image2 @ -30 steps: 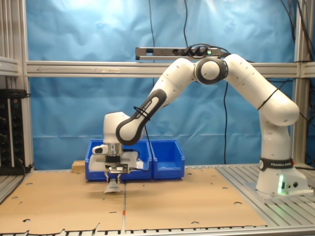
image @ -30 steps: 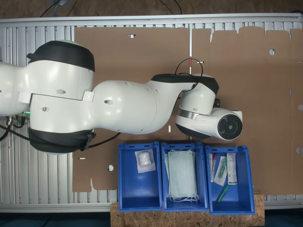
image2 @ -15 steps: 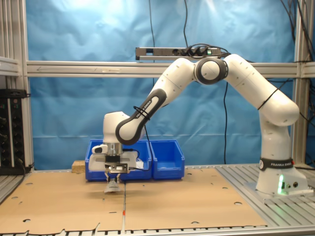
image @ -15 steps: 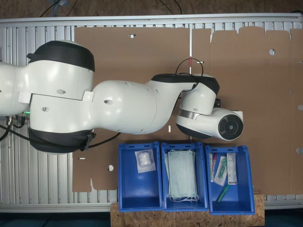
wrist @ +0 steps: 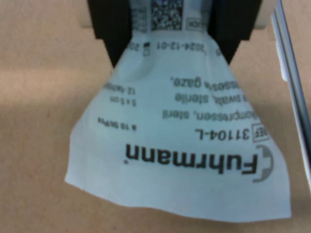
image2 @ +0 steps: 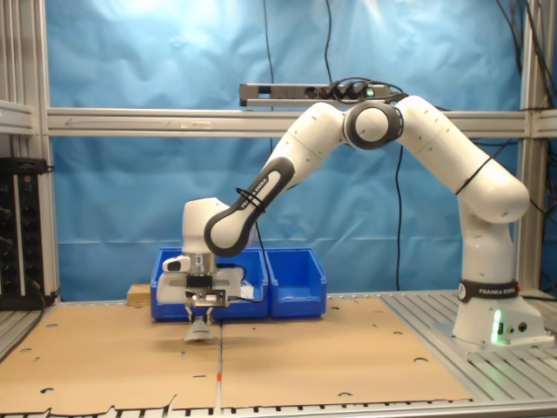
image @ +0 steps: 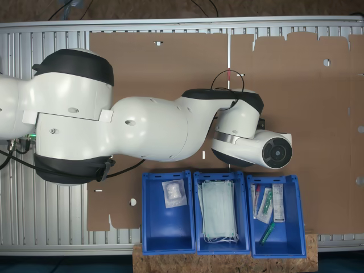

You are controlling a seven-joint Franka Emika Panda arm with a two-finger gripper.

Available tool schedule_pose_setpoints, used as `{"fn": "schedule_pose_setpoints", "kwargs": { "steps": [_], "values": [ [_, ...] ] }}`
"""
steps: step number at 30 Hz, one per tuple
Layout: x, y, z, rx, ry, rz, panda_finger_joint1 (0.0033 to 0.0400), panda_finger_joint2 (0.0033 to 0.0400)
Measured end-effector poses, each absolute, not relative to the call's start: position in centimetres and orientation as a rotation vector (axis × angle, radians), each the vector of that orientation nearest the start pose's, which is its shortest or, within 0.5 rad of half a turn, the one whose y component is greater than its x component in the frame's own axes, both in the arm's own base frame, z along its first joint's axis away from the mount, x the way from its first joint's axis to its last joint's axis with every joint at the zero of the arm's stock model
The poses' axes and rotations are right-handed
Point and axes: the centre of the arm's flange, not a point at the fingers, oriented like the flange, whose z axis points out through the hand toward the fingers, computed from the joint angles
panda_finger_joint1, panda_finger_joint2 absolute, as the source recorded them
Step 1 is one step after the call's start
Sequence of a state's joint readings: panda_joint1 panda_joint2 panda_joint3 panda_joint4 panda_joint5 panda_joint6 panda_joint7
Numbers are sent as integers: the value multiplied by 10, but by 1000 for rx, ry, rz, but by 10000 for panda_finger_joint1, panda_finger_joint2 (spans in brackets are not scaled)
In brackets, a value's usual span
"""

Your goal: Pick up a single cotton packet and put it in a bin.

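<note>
My gripper hangs over the cardboard sheet and is shut on the top edge of a cotton packet, which dangles just above the sheet. In the wrist view the whitish packet with dark print fans out below the two black fingers of the gripper. The bin holding another whitish packet is the blue one at the first exterior view's left of the row. In the second exterior view that bin stands behind the gripper, toward the arm's base.
A blue bin of pale green masks sits in the middle of the row. A third blue bin with tubes and syringes sits beyond it. The arm's large white links cover the sheet near the bins. Aluminium rails border the cardboard.
Hardly anything differs; the gripper with the packet sits at the same height as a second ago.
</note>
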State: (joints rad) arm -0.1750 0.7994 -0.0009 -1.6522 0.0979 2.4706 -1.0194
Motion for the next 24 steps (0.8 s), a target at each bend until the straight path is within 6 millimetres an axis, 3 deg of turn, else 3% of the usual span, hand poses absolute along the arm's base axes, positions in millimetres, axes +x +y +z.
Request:
{"fn": "schedule_pose_setpoints", "kwargs": {
  "steps": [16, 24],
  "values": [
    [667, -118, 154, -2857, -1157, -38, 84, 84],
    [656, -115, 197, -2838, -1165, -4, 85, 85]
  ]
}}
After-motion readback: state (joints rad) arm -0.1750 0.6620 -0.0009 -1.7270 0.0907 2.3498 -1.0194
